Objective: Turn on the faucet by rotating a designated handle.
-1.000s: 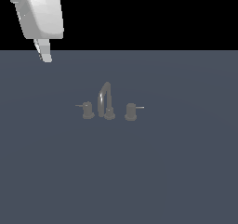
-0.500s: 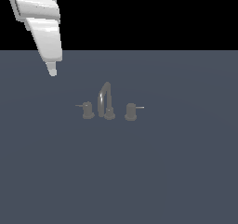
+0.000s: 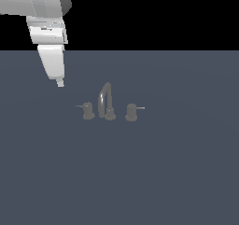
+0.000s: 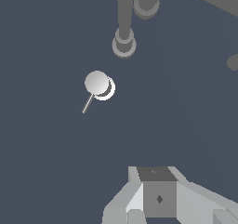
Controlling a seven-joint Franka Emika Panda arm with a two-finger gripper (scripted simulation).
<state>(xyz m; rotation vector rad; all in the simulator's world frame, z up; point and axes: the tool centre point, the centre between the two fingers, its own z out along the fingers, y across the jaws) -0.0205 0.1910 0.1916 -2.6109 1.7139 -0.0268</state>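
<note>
Wrist view shows you the handle (image 4: 97, 83), stiff metal, best pushed at its thin lever (image 4: 87, 103); whether the fingers (image 3: 59, 83) are open, I cannot tell.

A small dull grey faucet (image 3: 108, 102) stands upright, its arched spout rising from a round base between two squat knobs. The handle (image 3: 87, 110), at the exterior view's left, points its thin pale lever outward.
</note>
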